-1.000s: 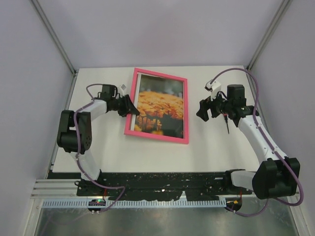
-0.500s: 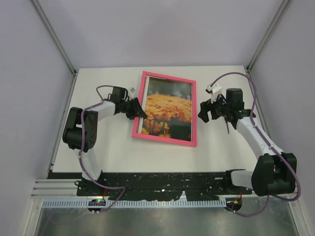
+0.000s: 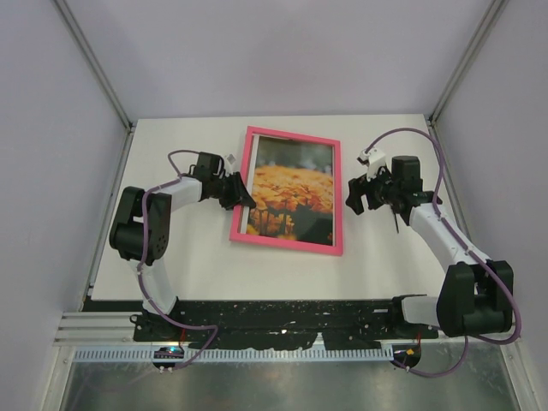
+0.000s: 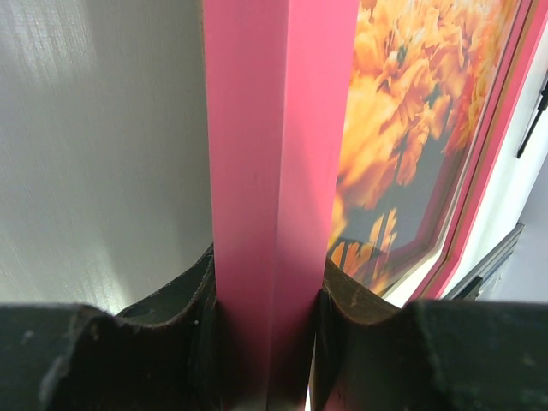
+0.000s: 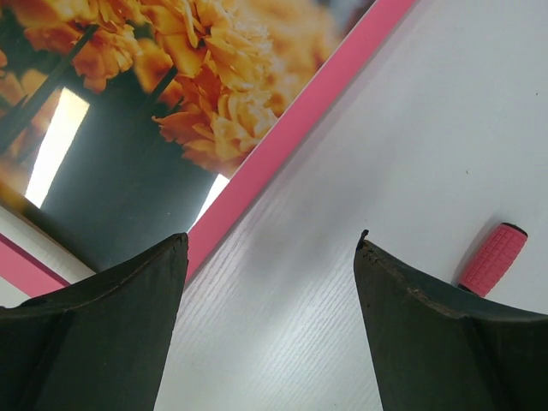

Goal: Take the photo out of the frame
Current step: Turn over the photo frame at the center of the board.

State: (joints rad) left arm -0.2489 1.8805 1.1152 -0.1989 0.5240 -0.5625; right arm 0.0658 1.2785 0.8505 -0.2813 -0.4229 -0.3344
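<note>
The pink frame (image 3: 336,197) lies face up in the middle of the white table, with the photo (image 3: 293,187) of orange-yellow flowers inside it. My left gripper (image 3: 243,196) is shut on the frame's left bar. In the left wrist view that bar of the frame (image 4: 274,154) runs up from between the gripper (image 4: 267,287) fingers, with the photo (image 4: 402,128) to its right. My right gripper (image 3: 353,196) stands open just off the frame's right edge. In the right wrist view the gripper (image 5: 272,248) has only bare table between its fingers, with the frame (image 5: 291,141) and photo (image 5: 171,77) at upper left.
A small pink ribbed handle (image 5: 490,259) lies on the table to the right of my right gripper. A thin dark rod (image 3: 396,221) shows beside the right arm. Grey walls enclose the white table (image 3: 171,257) on three sides.
The left gripper slid the frame to the right, toward the right gripper, and turned it slightly. In the last half second both arms and the frame have barely moved.
</note>
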